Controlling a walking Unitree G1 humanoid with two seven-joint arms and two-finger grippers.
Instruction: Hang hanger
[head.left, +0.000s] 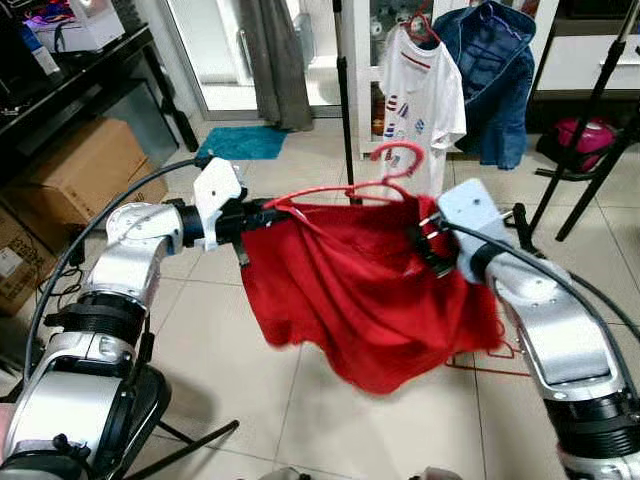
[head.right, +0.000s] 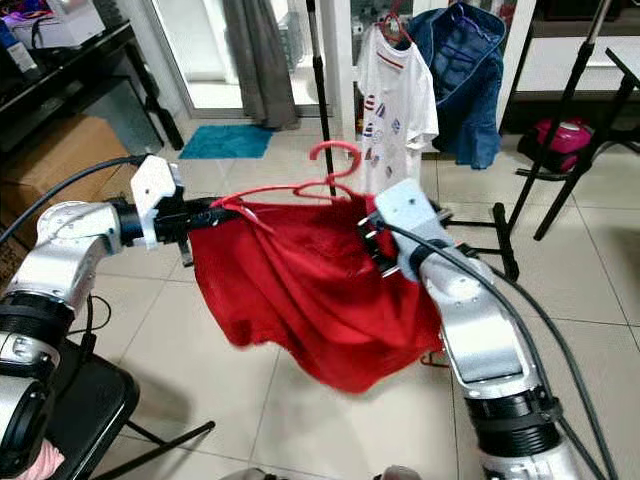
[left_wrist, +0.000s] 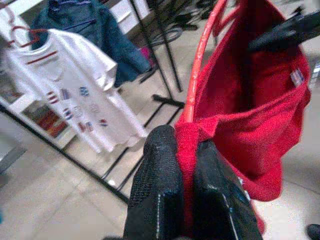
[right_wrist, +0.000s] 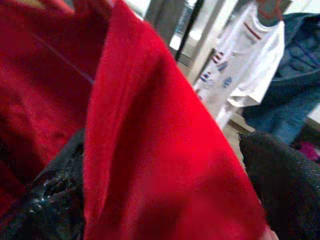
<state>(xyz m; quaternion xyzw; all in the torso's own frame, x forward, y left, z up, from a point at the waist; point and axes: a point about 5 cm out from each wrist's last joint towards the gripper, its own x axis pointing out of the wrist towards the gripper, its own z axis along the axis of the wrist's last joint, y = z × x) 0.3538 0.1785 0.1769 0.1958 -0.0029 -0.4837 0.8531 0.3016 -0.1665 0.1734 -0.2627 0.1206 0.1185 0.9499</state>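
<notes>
Presently, one red hanger (head.left: 385, 170) carries one red garment (head.left: 370, 290), held between both grippers at frame centre. Left gripper (left_wrist: 186, 175) is clamped on the garment's edge at 9 o'clock; right gripper (right_wrist: 165, 190) has cloth between its fingers at 3 o'clock. Two hung garments, one white T-shirt (head.left: 420, 90) and one blue jacket (head.left: 500, 70), at 12 o'clock. Garment label (left_wrist: 298, 77) illegible.
</notes>
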